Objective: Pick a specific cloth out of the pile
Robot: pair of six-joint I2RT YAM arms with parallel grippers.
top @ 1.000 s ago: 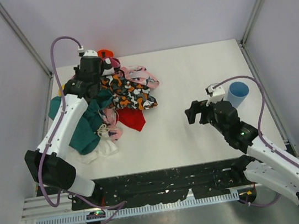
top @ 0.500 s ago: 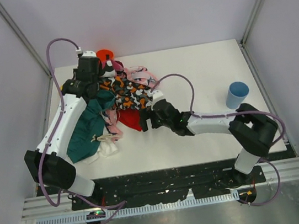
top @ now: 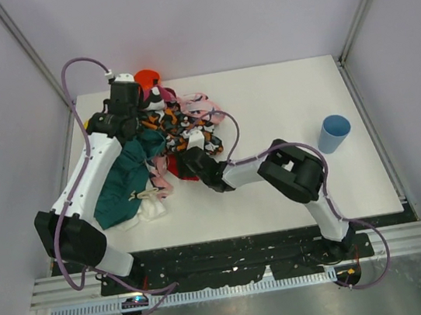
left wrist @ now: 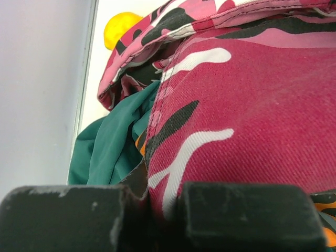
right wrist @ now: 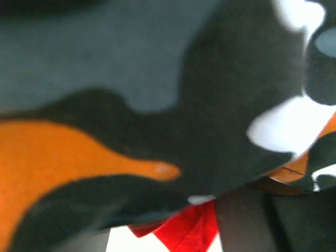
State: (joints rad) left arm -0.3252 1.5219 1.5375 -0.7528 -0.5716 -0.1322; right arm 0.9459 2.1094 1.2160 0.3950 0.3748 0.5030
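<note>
Left wrist: left gripper (left wrist: 157, 210) near-closed; apparently pinching camouflage cloth (left wrist: 252, 115).

1 blue cup (top: 336, 133) stands upright on the white table (top: 281, 100), well to the right of the right gripper (top: 195, 161). 1 orange round container (top: 147, 79) sits just beyond the left gripper (top: 139, 109). In the left wrist view, 1 yellow round thing (left wrist: 121, 29) lies ahead of that gripper, to the upper left.

top cam: fixed, high behind the arm bases, looks down on the whole table (top: 291, 115) and pile (top: 172, 131). left wrist: hard up against pink camo cloth (left wrist: 236, 115), teal cloth (left wrist: 113, 149) beyond. right wrist: right against patterned cloth (right wrist: 157, 79), blurred, red cloth (right wrist: 184, 231) at bottom edge. all three share the pile
</note>
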